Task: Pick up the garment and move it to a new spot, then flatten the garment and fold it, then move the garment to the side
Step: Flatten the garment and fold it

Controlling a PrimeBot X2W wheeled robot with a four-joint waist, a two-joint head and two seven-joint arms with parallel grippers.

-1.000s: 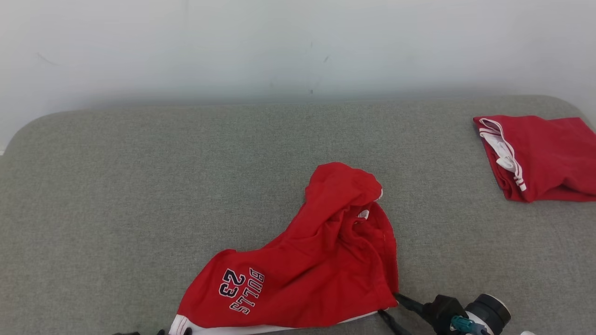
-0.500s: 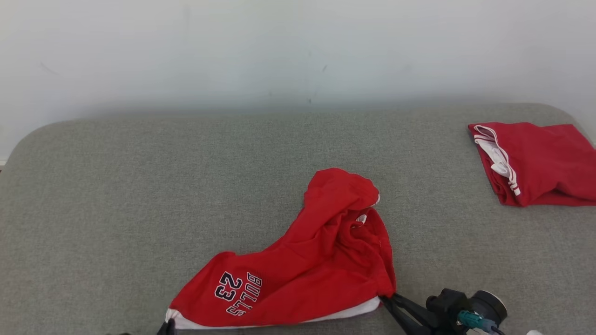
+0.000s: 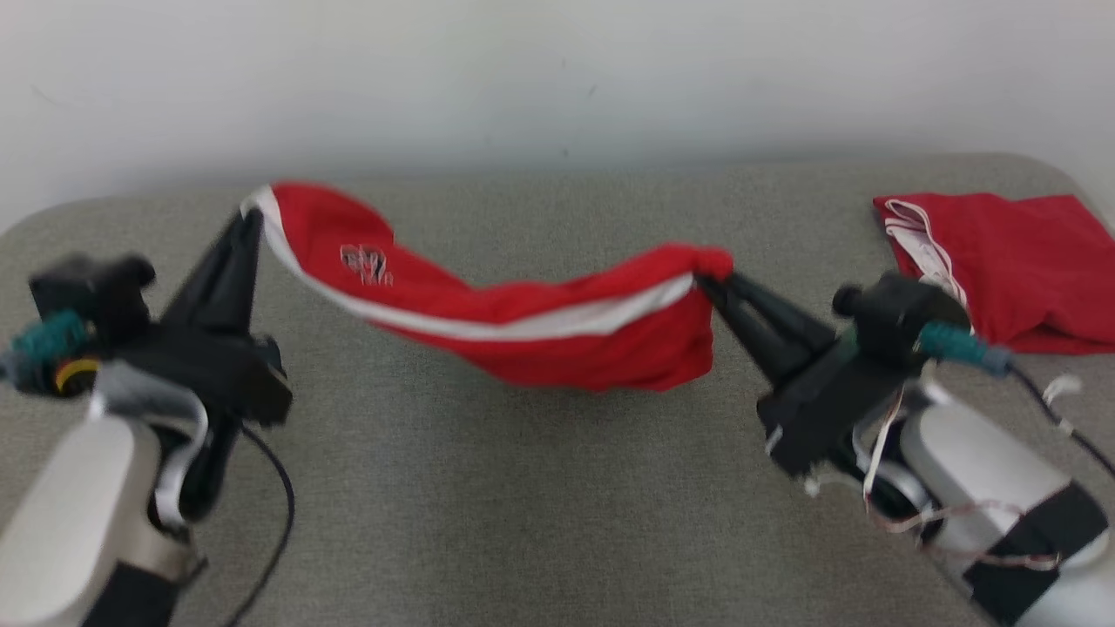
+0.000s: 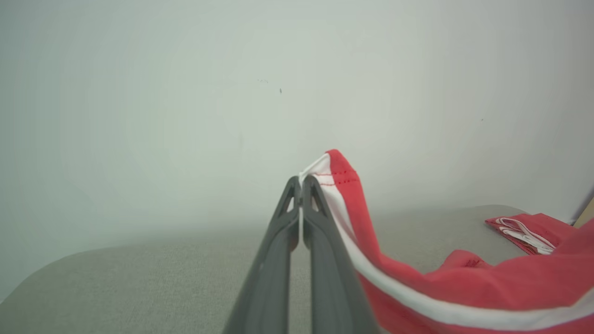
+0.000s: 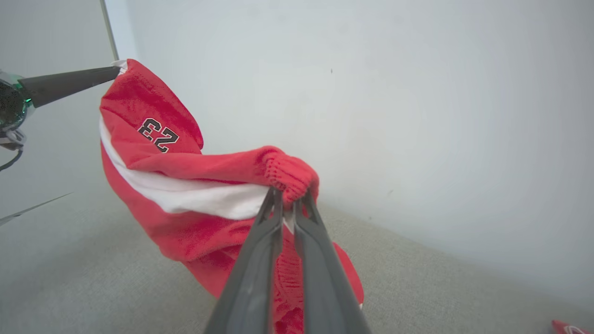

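Here the garment (image 3: 592,357), a red sport piece with a white band (image 3: 523,331) along one edge, hangs in the air above the grey desk (image 3: 523,505), stretched between the two tools. The left tool (image 3: 250,218) is clamped on the white-edged corner, at the 10 o'clock end of the cloth in the head view. Its two dark fingers are pressed together on the hem, and the left wrist view shows no gap between them. The right tool (image 3: 706,283) is clamped on the opposite end, at 3 o'clock of the cloth, where the fabric is bunched into a small lump at the fingertips. Between the two grips the cloth sags in the middle; I cannot tell if its lowest part touches the desk.

In the right wrist view the number 23 (image 5: 158,132) can be read, in dark digits with a white outline. It sits near the end that the left tool holds, and it appears upside down. In the head view the same print is blurred and I cannot read it.

A second red garment (image 3: 1010,261), folded and with white trim on its left edge, lies on the desk at 2 o'clock of the head view, apart from the held one. A pale wall (image 3: 557,78) stands at 12 o'clock.
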